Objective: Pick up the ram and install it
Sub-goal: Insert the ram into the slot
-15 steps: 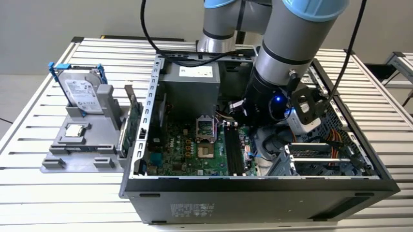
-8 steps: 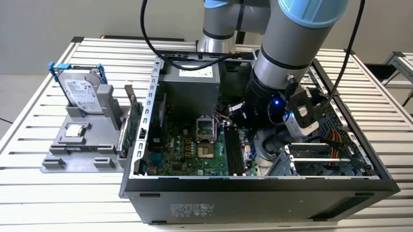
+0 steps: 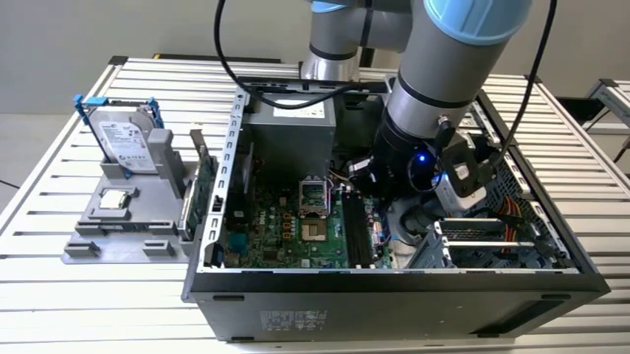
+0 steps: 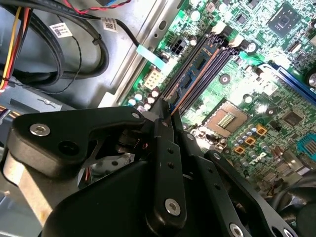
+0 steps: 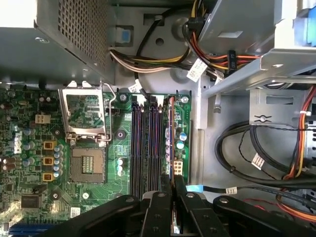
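The gripper (image 5: 173,185) is low inside the open computer case (image 3: 394,284), over the row of memory slots (image 5: 145,143) on the green motherboard (image 5: 98,187). Its two black fingers (image 5: 180,190) are nearly together and they pinch the ram (image 5: 170,143) between them. The ram is held on its long edge above the board, not yet in a slot, and it runs straight away from the fingertips parallel to the slots. In the second wrist view the same stick (image 4: 197,61) shows as a thin blue board that leaves the fingertips (image 4: 163,116) and lies in line with the dark slots beside it.

The socket is open and its metal frame (image 5: 86,111) is lifted (no chip sits in it). Bundles of coloured cables (image 5: 197,54) lie in the case, beyond the far end of the slots.

In the exterior view, a grey holder tray (image 3: 123,221) stands outside the case, on the slatted table (image 3: 59,147). It holds an upright hard drive (image 3: 123,140), a small square silver chip (image 3: 115,198) and a green card (image 3: 202,184) on its edge.
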Controlling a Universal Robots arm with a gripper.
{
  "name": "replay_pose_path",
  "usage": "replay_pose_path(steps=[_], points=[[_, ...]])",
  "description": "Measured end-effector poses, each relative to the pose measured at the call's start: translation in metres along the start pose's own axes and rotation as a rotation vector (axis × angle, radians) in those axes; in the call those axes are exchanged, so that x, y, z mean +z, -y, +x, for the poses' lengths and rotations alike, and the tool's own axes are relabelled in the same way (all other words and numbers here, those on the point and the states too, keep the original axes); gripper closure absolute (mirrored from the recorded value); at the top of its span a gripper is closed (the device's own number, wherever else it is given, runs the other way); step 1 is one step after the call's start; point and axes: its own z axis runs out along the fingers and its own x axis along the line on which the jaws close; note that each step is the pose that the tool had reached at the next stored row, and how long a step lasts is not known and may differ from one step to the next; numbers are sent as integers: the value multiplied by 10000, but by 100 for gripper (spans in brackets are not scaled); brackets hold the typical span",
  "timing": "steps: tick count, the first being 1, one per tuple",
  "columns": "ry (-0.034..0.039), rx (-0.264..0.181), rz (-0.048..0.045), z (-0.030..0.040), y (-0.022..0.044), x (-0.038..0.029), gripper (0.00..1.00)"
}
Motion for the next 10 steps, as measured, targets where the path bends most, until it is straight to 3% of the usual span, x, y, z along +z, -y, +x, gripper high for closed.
replay_pose_path(steps=[10], points=[[0,-3,1,25,22,109,100]])
